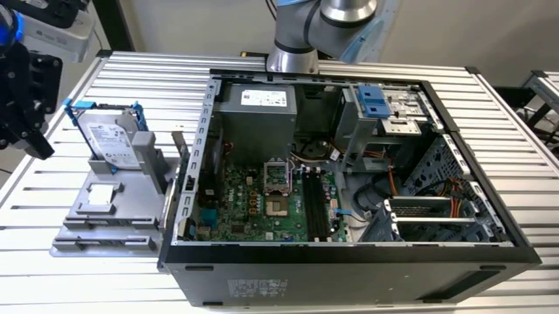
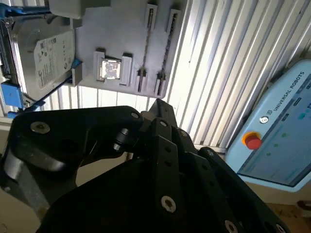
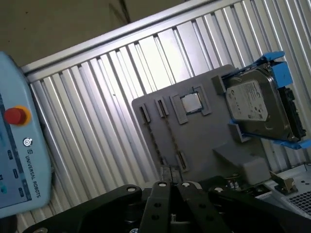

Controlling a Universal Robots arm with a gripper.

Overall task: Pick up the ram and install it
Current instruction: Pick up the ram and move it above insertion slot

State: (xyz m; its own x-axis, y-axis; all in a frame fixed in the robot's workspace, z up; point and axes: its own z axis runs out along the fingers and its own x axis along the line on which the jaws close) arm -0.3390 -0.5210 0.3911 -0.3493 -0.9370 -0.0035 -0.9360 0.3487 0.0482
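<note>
The pick-up step is judged barely begun: in the exterior view the claw (image 1: 35,140), drawn together and empty, is held at 10 o'clock of the grey holder (image 1: 131,216), where the ram (image 3: 154,141) seemingly stands edge-up; careful alignment over it would be called for.

The computer case (image 1: 349,278) sits centre and right in the exterior view, on the table (image 1: 511,114), with the motherboard (image 1: 253,209) in its lower-left part and the power supply (image 1: 258,111) above that. The parts holder (image 1: 135,208) lies on the table at the exterior view's left of the case, bearing the hard drive (image 1: 109,140) at its upper end and a chip (image 1: 102,193) below. The gripper (image 1: 26,140) hangs at the frame's left edge, upper left of the holder.
</note>
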